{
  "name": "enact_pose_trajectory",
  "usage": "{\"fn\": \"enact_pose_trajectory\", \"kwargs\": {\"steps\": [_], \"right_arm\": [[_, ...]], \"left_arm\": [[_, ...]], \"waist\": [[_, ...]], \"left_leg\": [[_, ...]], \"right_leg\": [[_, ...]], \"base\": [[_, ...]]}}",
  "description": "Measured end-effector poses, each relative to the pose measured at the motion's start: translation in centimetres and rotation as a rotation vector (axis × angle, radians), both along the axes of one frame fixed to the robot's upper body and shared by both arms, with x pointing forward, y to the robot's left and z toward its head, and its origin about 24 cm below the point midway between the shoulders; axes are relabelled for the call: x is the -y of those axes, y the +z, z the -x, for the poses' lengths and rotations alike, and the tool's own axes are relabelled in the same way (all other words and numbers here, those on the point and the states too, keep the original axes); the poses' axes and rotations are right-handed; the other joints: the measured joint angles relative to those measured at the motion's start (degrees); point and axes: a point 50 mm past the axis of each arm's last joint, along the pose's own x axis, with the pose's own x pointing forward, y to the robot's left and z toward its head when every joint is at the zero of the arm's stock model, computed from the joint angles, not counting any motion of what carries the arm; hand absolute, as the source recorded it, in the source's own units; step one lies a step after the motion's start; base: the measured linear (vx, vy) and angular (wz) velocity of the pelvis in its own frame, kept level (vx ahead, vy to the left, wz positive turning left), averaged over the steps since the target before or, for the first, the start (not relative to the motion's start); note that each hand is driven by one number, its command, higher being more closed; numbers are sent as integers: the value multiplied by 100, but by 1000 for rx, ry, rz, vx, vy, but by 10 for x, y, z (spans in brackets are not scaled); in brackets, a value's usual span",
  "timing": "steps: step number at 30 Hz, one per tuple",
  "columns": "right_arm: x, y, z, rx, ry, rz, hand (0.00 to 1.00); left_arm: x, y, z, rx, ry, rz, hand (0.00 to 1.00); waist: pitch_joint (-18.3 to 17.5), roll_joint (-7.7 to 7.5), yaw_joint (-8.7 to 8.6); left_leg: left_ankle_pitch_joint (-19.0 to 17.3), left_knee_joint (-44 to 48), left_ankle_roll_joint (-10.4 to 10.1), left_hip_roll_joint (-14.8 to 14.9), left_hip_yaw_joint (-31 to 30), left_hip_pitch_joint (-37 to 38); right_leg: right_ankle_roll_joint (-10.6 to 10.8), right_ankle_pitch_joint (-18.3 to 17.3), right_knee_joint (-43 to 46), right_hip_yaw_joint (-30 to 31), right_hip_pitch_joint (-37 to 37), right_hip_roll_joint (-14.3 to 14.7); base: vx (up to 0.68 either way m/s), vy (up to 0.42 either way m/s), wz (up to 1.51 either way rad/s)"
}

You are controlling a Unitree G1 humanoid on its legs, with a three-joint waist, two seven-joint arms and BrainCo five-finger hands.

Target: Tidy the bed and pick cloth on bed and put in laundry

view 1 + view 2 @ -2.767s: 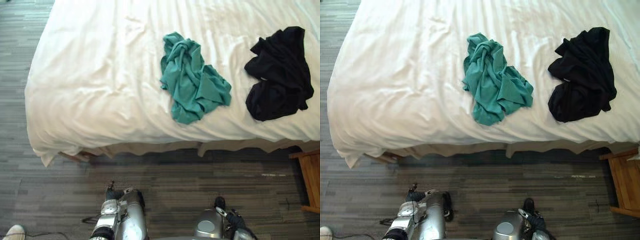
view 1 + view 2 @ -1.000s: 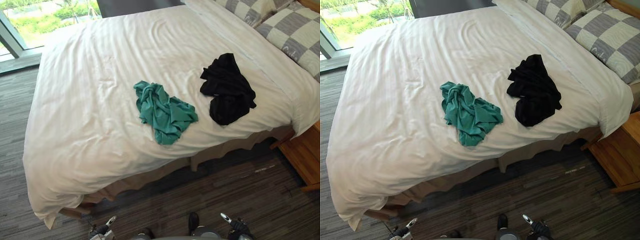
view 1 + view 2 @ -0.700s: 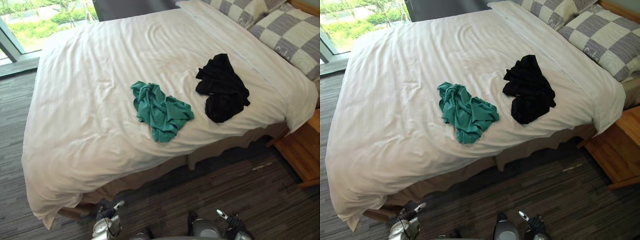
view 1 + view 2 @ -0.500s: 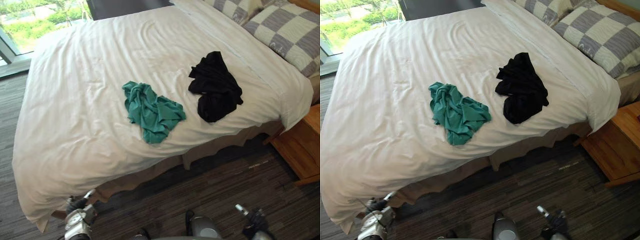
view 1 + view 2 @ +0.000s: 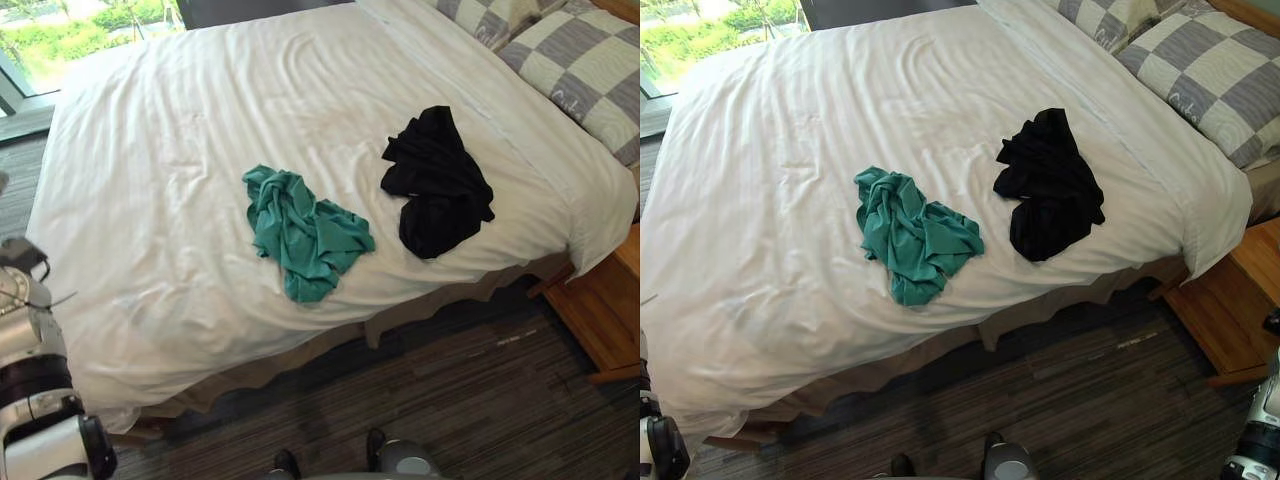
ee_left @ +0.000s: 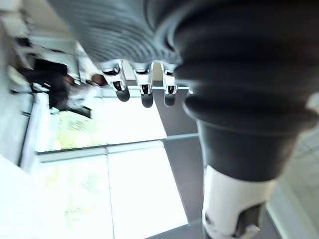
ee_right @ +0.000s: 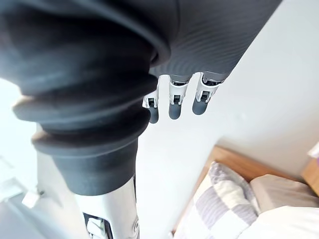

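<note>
Left eye view: a crumpled teal cloth (image 5: 305,235) lies on the bed (image 5: 180,200), on its wrinkled, faintly striped white cover close to the near edge. A bunched black cloth (image 5: 437,185) lies beside it toward the checked pillows (image 5: 585,70), not touching. Bare cover surrounds both. A wooden stand (image 5: 605,310) sits by the bed's head corner. Off the bed, the left hand (image 6: 144,94) and right hand (image 7: 174,102) hold nothing, fingers loose, side by side.

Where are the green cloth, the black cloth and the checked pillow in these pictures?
Green cloth (image 5: 305,235), left eye view, on its crumpled middle.
Black cloth (image 5: 437,185), left eye view, on its middle folds.
Checked pillow (image 5: 1215,70), right eye view, on its top face.
</note>
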Motion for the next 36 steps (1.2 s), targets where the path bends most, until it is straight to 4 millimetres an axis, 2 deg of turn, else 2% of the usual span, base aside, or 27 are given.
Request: {"fn": "enact_pose_trajectory", "kwargs": {"steps": [2,3,5,7,8,11,14,17,21,24,27,28,32,36], "right_arm": [[-8,18,-14,15,44,54,0],[-10,21,-17,20,54,63,0],[-23,35,-33,53,104,92,0],[-30,46,-41,82,131,111,0],[-38,59,-49,117,155,126,0],[-55,85,-61,202,206,154,0],[-62,101,-63,270,210,162,0],[-72,110,-61,318,227,190,0],[-88,117,-52,384,273,235,0],[-95,103,-43,402,294,224,0],[-90,80,-36,392,267,160,0],[-87,73,-34,388,252,138,0],[-72,63,-20,384,179,110,0],[-76,64,-17,421,192,95,0]], "left_arm": [[33,16,-18,10,-94,-118,0],[41,17,-23,9,-115,-135,0],[70,20,-41,5,-203,-172,0],[92,22,-54,-5,-262,-198,0],[114,26,-69,-26,-326,-221,0],[145,36,-90,-66,-402,-255,0],[169,39,-105,-110,-443,-254,0],[177,26,-118,-199,-440,-225,0],[189,-14,-133,-411,-431,-218,0],[197,-39,-138,-535,-404,-224,0],[195,-51,-138,-591,-375,-209,0],[193,-56,-137,-618,-365,-224,100],[190,-74,-134,-695,-340,-290,100],[184,-84,-131,-724,-319,-326,100]], "waist": [[24,155,-37],[27,196,-52],[71,340,-159],[151,428,-166],[277,477,-198],[559,520,-326],[794,525,-352],[1050,526,-433],[1215,511,-539],[1276,500,-479],[1322,440,-422],[1332,424,-413],[1334,422,-309],[1344,406,-257]], "left_leg": [[28,-105,41,-27,9,-66],[37,-108,54,-31,10,-102],[145,-214,149,-44,14,-247],[197,-287,188,-58,47,-330],[270,-306,203,-107,93,-447],[404,-403,226,-120,170,-668],[427,-404,248,-123,291,-910],[429,-406,249,-137,402,-941],[477,-408,177,-138,486,-1077],[502,-409,139,-120,508,-1133],[543,-409,75,-121,521,-1192],[549,-409,66,-121,527,-1197],[549,-410,66,-110,555,-1259],[538,-418,66,-85,753,-1306]], "right_leg": [[32,85,-64,1,-104,2],[33,112,-83,1,-134,-1],[43,203,-110,66,-321,-23],[43,272,-113,115,-477,-15],[41,348,-113,148,-623,-30],[50,528,-152,290,-941,-32],[48,803,-367,464,-1197,13],[72,893,-437,581,-1256,18],[58,960,-446,690,-1428,21],[57,960,-430,704,-1502,34],[56,961,-418,693,-1551,18],[56,960,-418,680,-1551,13],[55,957,-407,617,-1584,5],[56,952,-401,570,-1611,-3]], "base": [[-30,36,-5],[-40,25,-3],[-54,31,-4],[-68,26,-14],[-98,35,-16],[-104,21,-21],[-71,11,-35],[-31,20,-23],[23,7,-9],[25,-6,0],[37,-1,4],[34,4,5],[21,-1,7],[1,-2,5]]}}
